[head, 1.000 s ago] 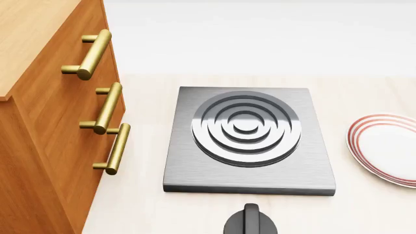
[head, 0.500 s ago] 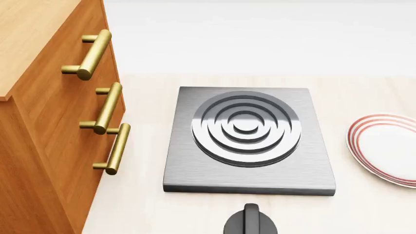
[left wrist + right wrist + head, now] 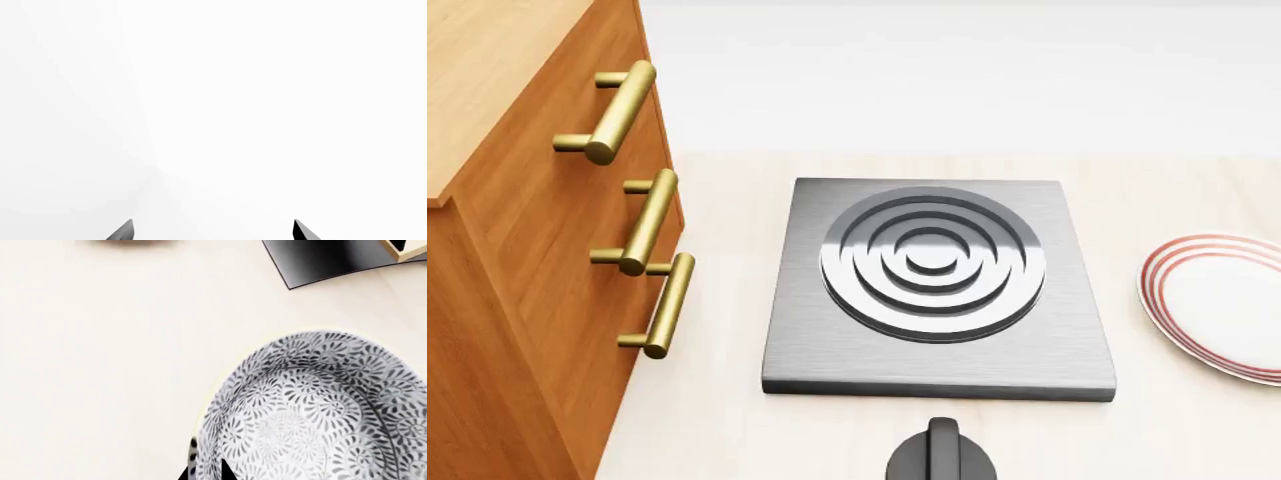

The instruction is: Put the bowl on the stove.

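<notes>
The bowl sits on the pale counter right under the right gripper, filling much of the right wrist view; it is outside the head view. A dark fingertip shows at its near rim, one side seemingly inside and one outside, but whether the rim is pinched I cannot tell. The left gripper faces blank white, tips spread apart, holding nothing — so the right arm is clearly the nearer. The stove lies bare between the wooden cabinet and the red-ringed plate, knob in front — the bowl must travel there.
</notes>
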Controlling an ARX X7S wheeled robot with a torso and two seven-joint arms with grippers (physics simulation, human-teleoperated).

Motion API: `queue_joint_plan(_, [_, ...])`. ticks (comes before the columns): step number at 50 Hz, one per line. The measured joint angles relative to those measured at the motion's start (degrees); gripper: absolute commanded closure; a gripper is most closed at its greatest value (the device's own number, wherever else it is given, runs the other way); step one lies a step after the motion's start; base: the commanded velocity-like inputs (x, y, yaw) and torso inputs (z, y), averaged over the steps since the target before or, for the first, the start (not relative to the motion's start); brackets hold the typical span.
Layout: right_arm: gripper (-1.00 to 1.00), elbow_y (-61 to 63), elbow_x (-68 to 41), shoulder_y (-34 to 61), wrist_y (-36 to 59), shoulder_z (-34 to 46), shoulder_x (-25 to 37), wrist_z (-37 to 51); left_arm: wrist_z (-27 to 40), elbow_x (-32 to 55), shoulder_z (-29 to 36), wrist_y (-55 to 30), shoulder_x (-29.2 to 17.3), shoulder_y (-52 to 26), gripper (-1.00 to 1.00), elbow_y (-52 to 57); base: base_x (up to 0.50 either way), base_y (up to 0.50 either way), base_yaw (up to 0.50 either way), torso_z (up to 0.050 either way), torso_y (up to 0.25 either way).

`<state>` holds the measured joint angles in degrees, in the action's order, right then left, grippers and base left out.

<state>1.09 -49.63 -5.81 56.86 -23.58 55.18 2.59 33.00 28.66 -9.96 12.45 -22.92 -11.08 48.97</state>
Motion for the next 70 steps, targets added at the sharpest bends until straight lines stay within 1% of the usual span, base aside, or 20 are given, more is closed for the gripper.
queue_joint_plan(9, [1.0, 2.48, -0.16, -4.11, -0.01, -4.13, 0.71, -0.79, 0.1, 0.05, 0.02, 0.21, -0.05, 0.07, -1.0, -0.18, 0.0, 0.0, 0.0, 0.0, 0.0])
queue_joint_plan(17, [1.0, 5.83, -2.09, -6.09, 0.52, -7.57, 3.54, -2.57, 0.18, 0.11, 0.06, 0.4, -0.06, 0.13, -1.0, -0.39, 0.0, 0.0, 0.0, 0.0, 0.0])
queue_joint_plan(22, [1.0, 7.88, -4.03, -4.81, 0.81, -7.74, 6.31, -4.23, 0.21, 0.12, 0.1, 0.54, -0.05, 0.17, -1.0, -0.54, 0.0, 0.0, 0.0, 0.0, 0.0])
queue_joint_plan(27, [1.0, 9.76, -7.31, -0.17, 0.9, -4.76, 10.15, -5.47, 0.21, 0.07, 0.2, 0.71, -0.01, 0.26, -1.0, -0.67, 0.0, 0.0, 0.0, 0.0, 0.0])
queue_joint_plan(32, [1.0, 10.7, -9.36, 10.2, 0.93, 3.86, 13.23, -6.73, 0.18, -0.01, 0.34, 0.84, 0.0, 0.34, -1.0, -0.76, 0.0, 0.0, 0.0, 0.0, 0.0])
queue_joint_plan(37, [1.0, 10.65, -8.0, 27.06, 4.29, 16.15, 13.12, -10.14, 0.17, -0.05, 0.4, 0.9, -0.1, 0.37, -1.0, -0.84, 0.0, 0.0, 0.0, 0.0, 0.0])
queue_joint_plan(44, [1.0, 7.59, -1.51, 50.2, 9.03, 33.02, 8.81, -16.21, 0.11, -0.13, 0.62, 1.06, -0.12, 0.52, -1.0, -0.92, 0.0, 0.0, 0.0, 0.0, 0.0])
queue_joint_plan(50, [1.0, 3.08, 5.25, 65.31, 10.34, 45.76, 3.8, -21.96, 0.08, -0.22, 0.74, 1.17, -0.16, 0.62, -1.0, -1.02, 0.0, 0.0, 0.0, 0.0, 0.0])
queue_joint_plan(54, [1.0, -0.36, 9.14, 72.73, 9.9, 52.3, 0.24, -25.14, 0.07, -0.32, 0.84, 1.24, -0.18, 0.7, -1.0, -1.08, 0.0, 0.0, 0.0, 0.0, 0.0])
queue_joint_plan(59, [1.0, -5.12, 13.1, 79.53, 8.12, 58.3, -4.49, -28.25, 0.06, -0.45, 1.01, 1.33, -0.15, 0.79, -1.0, -1.17, 0.0, 0.0, 0.0, 0.0, 0.002])
queue_joint_plan(64, [1.0, -11.3, 16.62, 84.49, 5.27, 63.11, -9.89, -30.81, 0.04, -0.56, 1.13, 1.47, -0.12, 0.86, -1.0, -1.34, 0.0, 0.0, 0.0, 0.0, 0.0])
queue_joint_plan(70, [1.0, -18.19, 19.66, 88.36, 1.75, 67.2, -15.9, -33.18, -0.02, -0.66, 1.33, 1.64, -0.07, 0.93, -1.0, -1.59, 0.0, 0.0, 0.0, 0.0, 0.0])
